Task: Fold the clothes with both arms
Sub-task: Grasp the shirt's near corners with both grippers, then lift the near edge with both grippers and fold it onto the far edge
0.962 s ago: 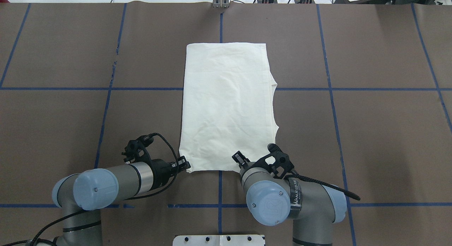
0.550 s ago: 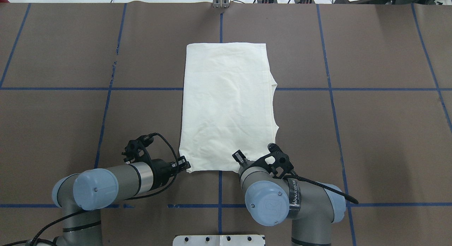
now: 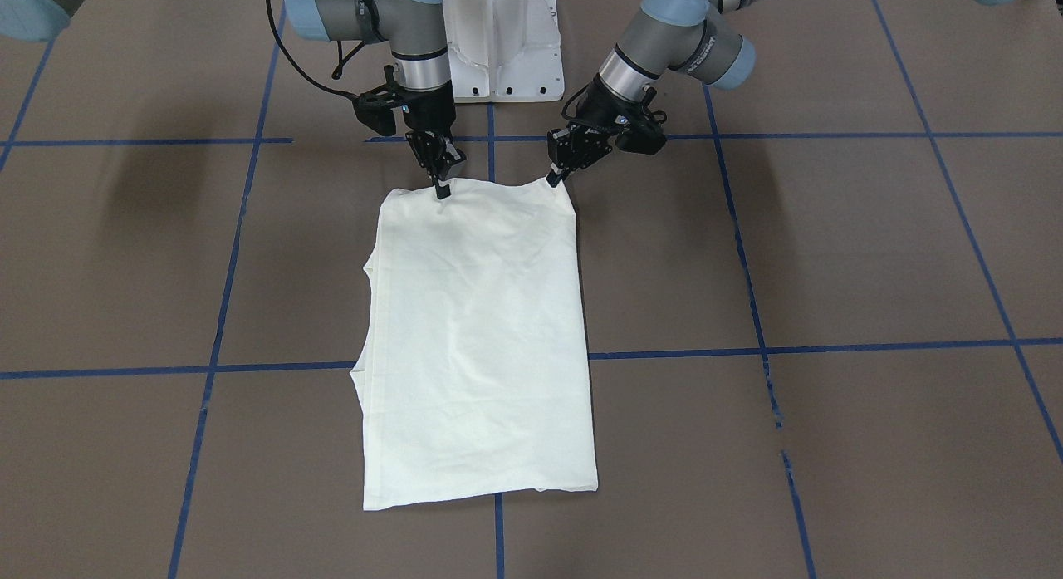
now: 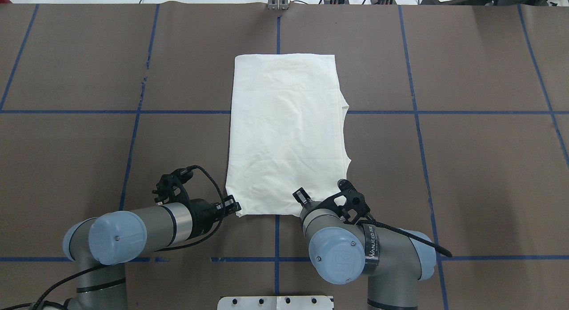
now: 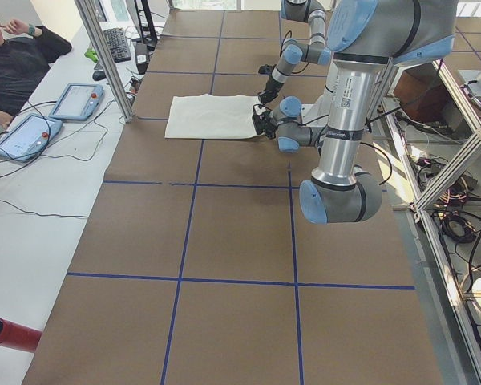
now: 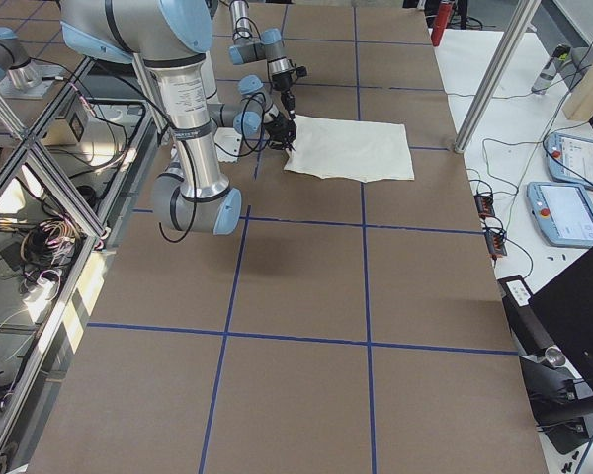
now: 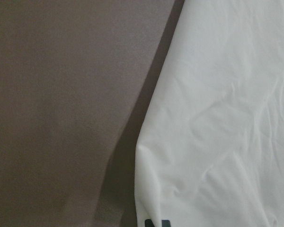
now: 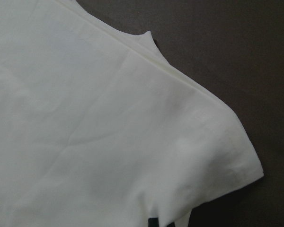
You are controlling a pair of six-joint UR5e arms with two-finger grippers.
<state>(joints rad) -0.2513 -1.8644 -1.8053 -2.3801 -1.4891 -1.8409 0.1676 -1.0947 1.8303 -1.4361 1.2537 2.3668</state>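
left claw [image 4: 232, 207] and right claw [image 4: 302, 196] both pinching T-shirt [image 4: 286, 132] at one end | risk: shallow grips possibly slipping when lifting, folded layers skewing

Overhead and front cams oppose across brown blue-taped tabletop [image 4: 489, 167]; side cams at its ends; wrist cams tight on cream folded shirt [image 7: 217, 94].
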